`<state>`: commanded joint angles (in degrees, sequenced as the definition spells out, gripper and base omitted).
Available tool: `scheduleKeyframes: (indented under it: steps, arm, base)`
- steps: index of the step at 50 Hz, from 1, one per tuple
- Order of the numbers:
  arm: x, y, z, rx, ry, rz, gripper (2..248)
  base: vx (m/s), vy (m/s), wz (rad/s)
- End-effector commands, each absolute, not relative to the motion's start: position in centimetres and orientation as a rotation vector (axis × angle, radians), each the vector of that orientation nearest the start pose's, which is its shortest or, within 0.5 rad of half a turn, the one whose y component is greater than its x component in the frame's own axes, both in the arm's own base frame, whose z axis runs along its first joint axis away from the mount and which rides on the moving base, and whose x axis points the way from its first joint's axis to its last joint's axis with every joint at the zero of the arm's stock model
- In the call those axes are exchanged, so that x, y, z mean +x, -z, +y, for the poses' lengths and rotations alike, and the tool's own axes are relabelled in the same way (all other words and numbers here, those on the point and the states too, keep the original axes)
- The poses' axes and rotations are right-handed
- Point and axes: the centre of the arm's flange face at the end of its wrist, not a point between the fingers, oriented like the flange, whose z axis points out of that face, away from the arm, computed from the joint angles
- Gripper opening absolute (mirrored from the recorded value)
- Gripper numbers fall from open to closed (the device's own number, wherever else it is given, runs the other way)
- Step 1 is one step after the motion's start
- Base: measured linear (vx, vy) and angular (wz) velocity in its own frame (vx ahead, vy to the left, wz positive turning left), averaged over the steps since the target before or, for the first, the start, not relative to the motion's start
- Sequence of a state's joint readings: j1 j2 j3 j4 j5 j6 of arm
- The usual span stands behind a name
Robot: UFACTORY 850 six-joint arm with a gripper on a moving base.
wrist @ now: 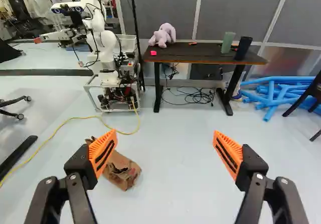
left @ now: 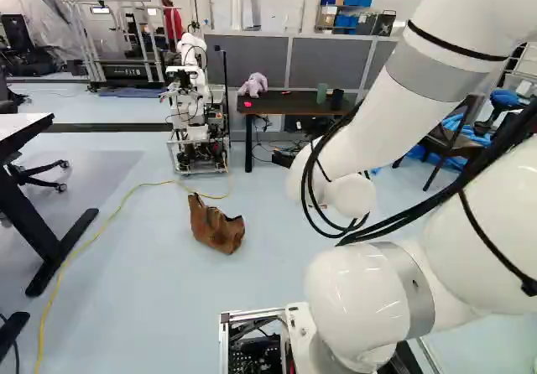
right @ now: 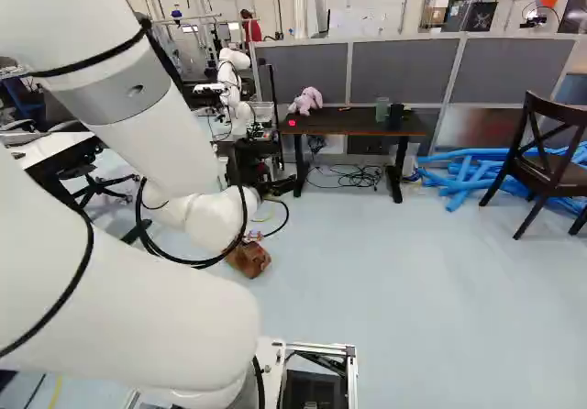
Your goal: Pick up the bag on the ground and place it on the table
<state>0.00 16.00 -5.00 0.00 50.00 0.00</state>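
While the tool gapes empty, brown bag on floor, partly behind one finger

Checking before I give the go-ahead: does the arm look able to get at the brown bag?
Probably yes: the pincer is open and nothing lies on the bag, though it sits off to one side, so the arm likely must realign first.

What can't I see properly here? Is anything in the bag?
Inside the bag: its crumpled sides hide it, left base view.
Part of the bag: a finger of the pincer covers it, wrist view.
One side of the chair: cut off by the edge, right base view.
What the red thing on the table is: too small, wrist view.
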Motion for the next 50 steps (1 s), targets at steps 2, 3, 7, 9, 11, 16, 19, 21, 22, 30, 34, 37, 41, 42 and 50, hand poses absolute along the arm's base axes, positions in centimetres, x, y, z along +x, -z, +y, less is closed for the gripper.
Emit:
scheduleKeyframes:
  steps: [2, 3, 7, 9, 11, 16, 19, 21, 22, 30, 34, 37, 41, 42, 50]
  arm:
    - [27.03, -36.56, 0.0, -2.558, 1.824, 0.0, 247]
    - [27.03, -36.56, 0.0, -2.558, 1.824, 0.0, 247]
    - [27.03, -36.56, 0.0, -2.558, 1.824, 0.0, 247]
    - [27.03, -36.56, 0.0, -2.558, 1.824, 0.0, 247]
    - [27.03, -36.56, 0.0, -2.558, 1.824, 0.0, 247]
    - [27.03, -36.56, 0.0, -2.558, 1.824, 0.0, 247]
    - [27.03, -36.56, 0.0, -2.558, 1.824, 0.0, 247]
    - [27.03, -36.56, 0.0, -2.558, 1.824, 0.0, 247]
    - [27.03, -36.56, 0.0, -2.558, 1.824, 0.0, 247]
    - [27.03, -36.56, 0.0, -2.558, 1.824, 0.0, 247]
    - [27.03, -36.56, 0.0, -2.558, 1.824, 0.0, 247]
    - [27.03, -36.56, 0.0, -2.558, 1.824, 0.0, 247]
    - [27.03, -36.56, 0.0, -2.558, 1.824, 0.0, 247]
    - [27.03, -36.56, 0.0, -2.558, 1.824, 0.0, 247]
    - [27.03, -36.56, 0.0, -2.558, 1.824, 0.0, 247]
  base:
    - [0.096, 0.013, 0.023]
    - [0.098, 0.015, 0.05]
    - [0.1, 0.026, 0.123]
    - [0.091, 0.043, 0.186]
    - [0.089, 0.051, 0.219]
    - [0.092, 0.045, 0.214]
    - [0.073, 0.036, 0.186]
    - [0.091, 0.046, 0.215]
    - [0.079, 0.046, 0.214]
    - [0.087, 0.047, 0.223]
    - [0.086, 0.047, 0.218]
    - [0.092, 0.048, 0.229]
    - [0.091, 0.049, 0.232]
    - [0.097, 0.051, 0.232]
    - [0.098, 0.051, 0.24]
